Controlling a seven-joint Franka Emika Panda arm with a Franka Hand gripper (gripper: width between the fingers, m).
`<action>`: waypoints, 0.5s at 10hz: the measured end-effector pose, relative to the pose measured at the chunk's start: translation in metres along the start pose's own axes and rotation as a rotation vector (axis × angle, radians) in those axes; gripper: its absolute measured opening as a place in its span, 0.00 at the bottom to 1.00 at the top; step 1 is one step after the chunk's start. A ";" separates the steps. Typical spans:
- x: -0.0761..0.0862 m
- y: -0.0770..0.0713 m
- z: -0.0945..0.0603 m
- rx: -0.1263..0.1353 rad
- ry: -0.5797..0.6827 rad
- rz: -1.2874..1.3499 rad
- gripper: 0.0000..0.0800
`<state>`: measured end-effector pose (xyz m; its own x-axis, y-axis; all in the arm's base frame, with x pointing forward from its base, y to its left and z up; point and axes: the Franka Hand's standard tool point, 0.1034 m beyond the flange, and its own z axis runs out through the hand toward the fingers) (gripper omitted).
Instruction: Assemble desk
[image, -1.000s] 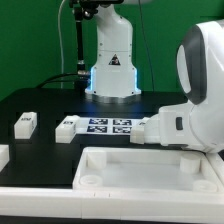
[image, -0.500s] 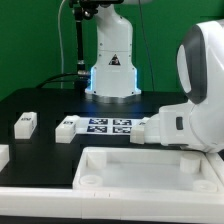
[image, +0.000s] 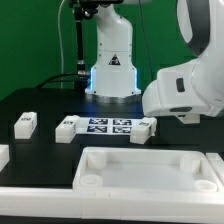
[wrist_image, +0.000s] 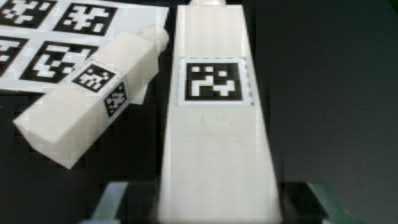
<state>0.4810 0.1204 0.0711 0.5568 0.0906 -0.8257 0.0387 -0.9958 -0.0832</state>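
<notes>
The desk panel (image: 150, 170), white and rimmed with round corner sockets, lies at the front of the black table. In the wrist view a long white leg (wrist_image: 217, 110) with a square tag lies between my gripper (wrist_image: 214, 200). The fingers (wrist_image: 118, 200) are closed on either side of the leg, gripping it. A second tagged leg (wrist_image: 86, 98) lies tilted beside it. In the exterior view the gripper is hidden behind the arm's wrist (image: 185, 90), and three more legs show (image: 143, 128) (image: 66, 128) (image: 24, 123).
The marker board (image: 108, 126) lies mid-table; its tags also show in the wrist view (wrist_image: 54, 30). The robot base (image: 110, 60) stands at the back. Another white part (image: 2, 155) shows at the exterior view's left edge.
The arm's wrist has risen, uncovering the leg beside the marker board. The other parts have not moved.
</notes>
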 end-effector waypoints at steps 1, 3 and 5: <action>0.001 0.000 0.001 0.000 -0.001 0.000 0.36; 0.008 -0.001 -0.006 0.003 0.060 0.000 0.36; 0.000 0.007 -0.038 0.009 0.173 -0.050 0.36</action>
<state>0.5127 0.1131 0.0916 0.6886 0.1355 -0.7123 0.0631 -0.9899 -0.1273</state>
